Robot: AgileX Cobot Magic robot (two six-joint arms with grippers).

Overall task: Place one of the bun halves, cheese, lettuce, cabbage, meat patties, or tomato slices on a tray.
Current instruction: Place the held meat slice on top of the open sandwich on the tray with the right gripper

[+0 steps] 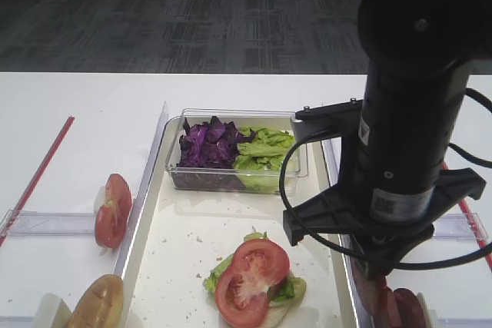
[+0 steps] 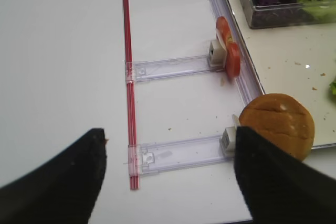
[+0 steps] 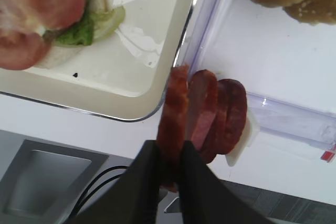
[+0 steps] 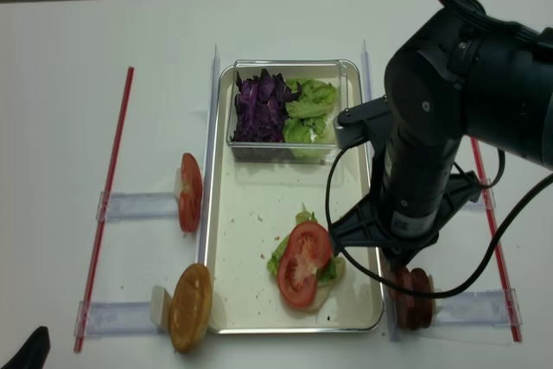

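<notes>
The large shallow off-white rectangular tray (image 4: 251, 300) with a silvery rim lies on the white tabletop (image 4: 60, 127). Just beyond the tray's right rim, near its front corner, the flat pinkish-red meat patties (image 3: 220, 116) stand on edge in a row against a small white block. The right black claw (image 3: 170, 174) is pressed together on the patty nearest the tray, pinching its upper edge. On the tray sits a stack of pale bun half, light-green lettuce and a bright-red tomato slice (image 4: 302, 264); a clear plastic box (image 4: 285, 149) at the tray's far end holds purple cabbage and lettuce. Left of the tray, the left claw (image 2: 168, 182) hangs spread wide above the tabletop, gripping nothing, beside a golden-brown bun half (image 2: 277, 124).
</notes>
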